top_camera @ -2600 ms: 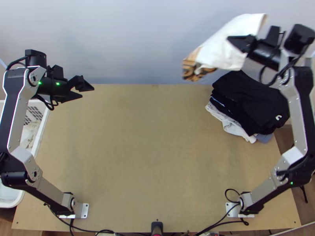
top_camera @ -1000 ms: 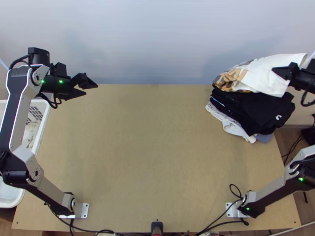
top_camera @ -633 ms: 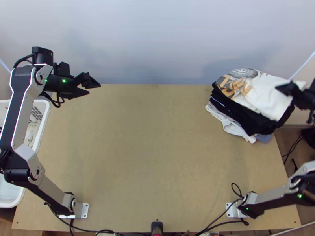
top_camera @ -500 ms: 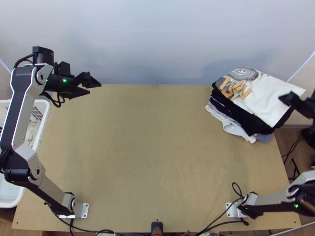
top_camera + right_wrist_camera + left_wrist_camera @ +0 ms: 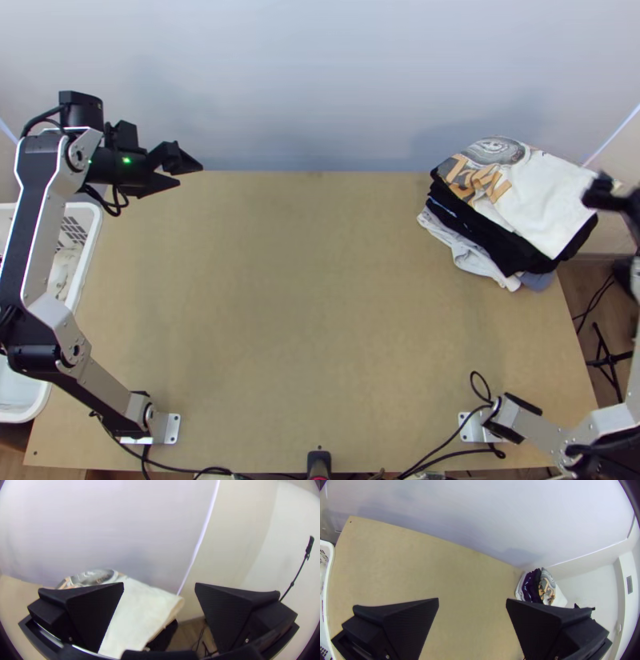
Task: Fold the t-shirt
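The white t-shirt with orange and grey print lies folded on top of the pile of dark and light clothes at the table's back right. Beside its right edge is my right gripper, apart from the cloth. In the right wrist view the right gripper has its fingers wide apart, the white t-shirt beyond them. My left gripper is above the table's back left corner. The left wrist view shows the left gripper open and holding nothing, with the t-shirt far off.
Under the t-shirt are folded black clothes and lighter ones. A white laundry basket with pale cloth inside stands at the left edge. The light wooden table stretches between the arms, against a pale wall. Cables run along the near edge.
The right gripper carried the t-shirt right and lowered it onto the pile, then let it go and moved slightly right, away from it. The left arm shifted only a little.
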